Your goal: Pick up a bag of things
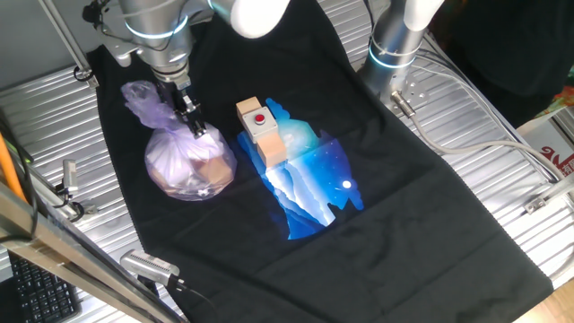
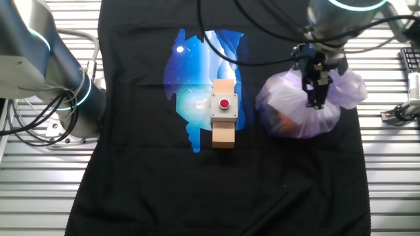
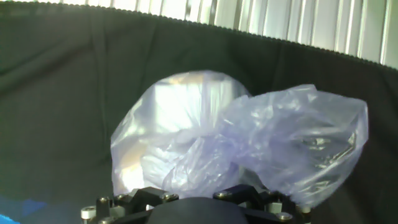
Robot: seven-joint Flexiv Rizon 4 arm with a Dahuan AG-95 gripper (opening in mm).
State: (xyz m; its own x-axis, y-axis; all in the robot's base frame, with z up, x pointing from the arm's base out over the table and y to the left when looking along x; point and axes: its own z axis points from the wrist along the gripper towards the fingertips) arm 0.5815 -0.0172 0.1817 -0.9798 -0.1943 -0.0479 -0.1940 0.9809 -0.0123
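Note:
The bag of things (image 1: 188,161) is a pale-lilac thin plastic bag with tan blocks showing through it. It rests on the black cloth (image 1: 377,233), left of the printed blue patch. Its crinkly top (image 1: 143,100) sticks out to the back left. My gripper (image 1: 192,119) comes down from above onto the neck of the bag, and its fingers stand close together, pinched on the plastic. In the other fixed view the gripper (image 2: 315,95) sits on the bag (image 2: 295,118) the same way. The hand view is filled by the bag (image 3: 236,149); the fingertips are hidden there.
A bare wooden block with a red button (image 1: 261,130) stands just right of the bag on the blue print (image 1: 314,188). A second robot arm's base (image 1: 395,45) stands at the back right. Cables and metal clamps lie on the ribbed table around the cloth.

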